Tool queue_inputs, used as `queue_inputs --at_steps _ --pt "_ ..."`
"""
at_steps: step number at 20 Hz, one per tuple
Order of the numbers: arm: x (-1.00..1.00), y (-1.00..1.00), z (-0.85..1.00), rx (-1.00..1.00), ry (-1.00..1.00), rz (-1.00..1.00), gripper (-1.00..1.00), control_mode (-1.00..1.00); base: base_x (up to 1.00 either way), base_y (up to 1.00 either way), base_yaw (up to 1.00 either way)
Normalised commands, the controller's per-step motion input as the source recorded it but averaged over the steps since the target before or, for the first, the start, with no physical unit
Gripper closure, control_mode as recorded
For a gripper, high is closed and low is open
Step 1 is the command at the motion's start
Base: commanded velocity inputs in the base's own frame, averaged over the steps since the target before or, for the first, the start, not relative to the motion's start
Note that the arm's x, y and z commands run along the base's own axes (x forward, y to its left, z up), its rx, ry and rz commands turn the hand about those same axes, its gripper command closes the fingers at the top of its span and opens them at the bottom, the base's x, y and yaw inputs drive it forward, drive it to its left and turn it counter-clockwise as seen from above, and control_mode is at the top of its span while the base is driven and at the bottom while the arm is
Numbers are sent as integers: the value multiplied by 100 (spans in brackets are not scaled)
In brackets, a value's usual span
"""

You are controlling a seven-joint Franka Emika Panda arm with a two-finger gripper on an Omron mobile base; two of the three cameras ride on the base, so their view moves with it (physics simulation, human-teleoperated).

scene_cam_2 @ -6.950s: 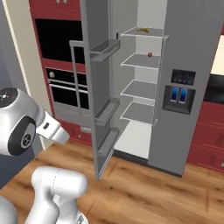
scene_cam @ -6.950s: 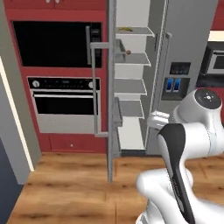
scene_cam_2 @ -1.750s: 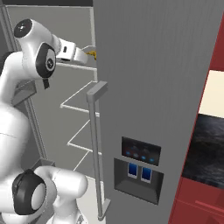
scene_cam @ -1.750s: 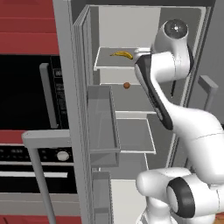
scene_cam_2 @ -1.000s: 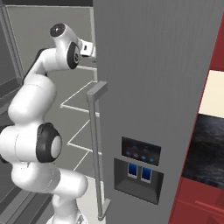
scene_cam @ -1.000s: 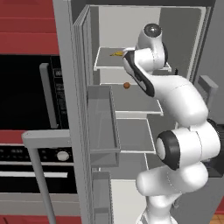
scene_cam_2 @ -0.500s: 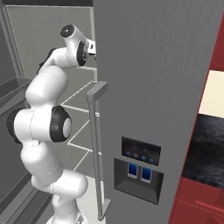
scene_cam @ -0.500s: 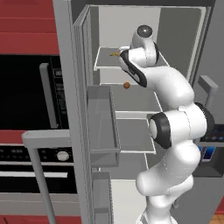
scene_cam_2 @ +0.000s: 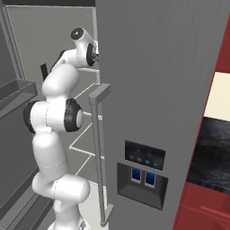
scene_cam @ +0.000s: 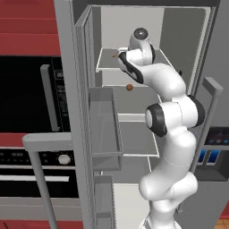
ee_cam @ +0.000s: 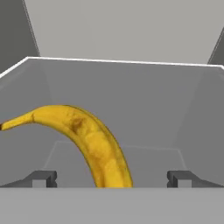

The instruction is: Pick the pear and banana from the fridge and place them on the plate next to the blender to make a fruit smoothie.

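Grey fridge (scene_cam: 197,58) walls and white shelf edges frame the scene, the left door swung wide beside a black built-in oven (scene_cam: 27,94). Over the last second the arm has stretched further into the top shelf (scene_cam: 107,67), its hand now close over the fruit there. In the hand view the banana (ee_cam: 87,140) lies on that shelf, curving from the left down between the two dark fingers (ee_cam: 41,178), which stand fully spread with nothing held. The gripper (ee_cam: 111,179) thus straddles the near end of the banana without touching it, as far as can be told. The pear (scene_cam: 129,87) sits one shelf below, untouched. Judging from this, the approach looks nearly done and closing on the banana is the likely next step.
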Motion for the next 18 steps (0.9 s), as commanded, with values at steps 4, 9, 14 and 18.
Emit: queue_inputs --at_steps 4,9,14,18 --pt "52 0 -17 0 4 0 -100 -100 0 0 0" --pt "-1 0 -54 1 2 0 100 -100 0 0 0" --pt "1 0 -9 0 -4 0 100 -100 0 0 0" --pt "-38 -12 -14 0 -12 0 100 -100 0 0 0"
